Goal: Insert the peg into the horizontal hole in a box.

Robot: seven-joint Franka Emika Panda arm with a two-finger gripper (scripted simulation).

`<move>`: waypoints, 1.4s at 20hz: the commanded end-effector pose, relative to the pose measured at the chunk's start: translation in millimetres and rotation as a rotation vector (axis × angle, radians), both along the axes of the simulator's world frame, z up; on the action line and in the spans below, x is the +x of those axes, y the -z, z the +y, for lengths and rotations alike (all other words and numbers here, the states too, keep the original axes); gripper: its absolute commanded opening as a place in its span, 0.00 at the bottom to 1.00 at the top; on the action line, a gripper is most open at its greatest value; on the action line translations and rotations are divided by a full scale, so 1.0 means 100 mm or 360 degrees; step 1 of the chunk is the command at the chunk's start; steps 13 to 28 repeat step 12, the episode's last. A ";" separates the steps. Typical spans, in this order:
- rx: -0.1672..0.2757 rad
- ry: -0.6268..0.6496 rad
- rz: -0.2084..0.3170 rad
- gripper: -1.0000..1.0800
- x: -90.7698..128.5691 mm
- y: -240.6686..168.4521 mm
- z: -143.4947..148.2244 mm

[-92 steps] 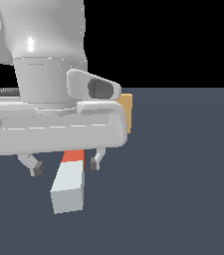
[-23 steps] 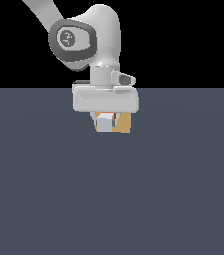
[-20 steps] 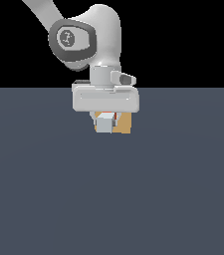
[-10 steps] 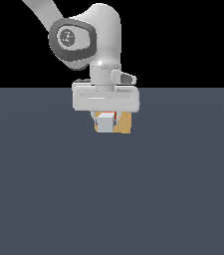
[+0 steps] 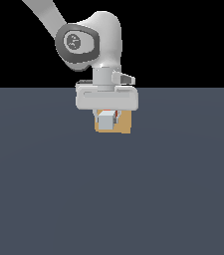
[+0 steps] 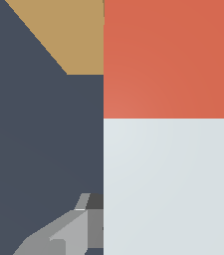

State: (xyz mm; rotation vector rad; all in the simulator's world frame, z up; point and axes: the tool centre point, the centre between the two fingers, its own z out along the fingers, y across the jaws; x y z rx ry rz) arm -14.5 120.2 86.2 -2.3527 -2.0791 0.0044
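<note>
Square-sectioned peg [image 6: 168, 124], matte white, orange end toward smooth tan box [image 5: 124, 123]

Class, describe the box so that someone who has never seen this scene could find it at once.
Follow the white arm down to its gripper. Directly under and behind it sits the box, with the peg in front. It is the only tan block on the dark grey floor; the peg is grey-white and orange-red.

we count one peg [image 5: 105, 120], pale grey-white with one orange-red end, and one tan box [image 5: 124, 124]. we count one gripper [image 5: 106, 115] on one arm [image 5: 91, 42]. one dark floor [image 5: 111, 199] carries them.
</note>
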 end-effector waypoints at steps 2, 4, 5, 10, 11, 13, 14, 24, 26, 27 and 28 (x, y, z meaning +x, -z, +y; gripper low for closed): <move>0.0002 -0.0003 -0.0007 0.00 0.04 -0.02 0.28; 0.0003 -0.0003 -0.0009 0.00 0.06 -0.03 0.41; 0.0003 -0.0003 -0.0009 0.00 0.06 -0.03 0.46; 0.0003 -0.0003 -0.0009 0.00 0.09 -0.03 0.60; 0.0003 -0.0003 -0.0009 0.00 0.10 -0.03 0.60; 0.0003 -0.0003 -0.0009 0.00 0.10 -0.03 0.60; 0.0003 -0.0003 -0.0009 0.00 0.10 -0.03 0.60; 0.0003 -0.0003 -0.0009 0.00 0.10 -0.03 0.60; 0.0003 -0.0003 -0.0009 0.00 0.10 -0.03 0.60; 0.0003 -0.0003 -0.0009 0.00 0.10 -0.03 0.60; 0.0003 -0.0003 -0.0009 0.00 0.10 -0.03 0.60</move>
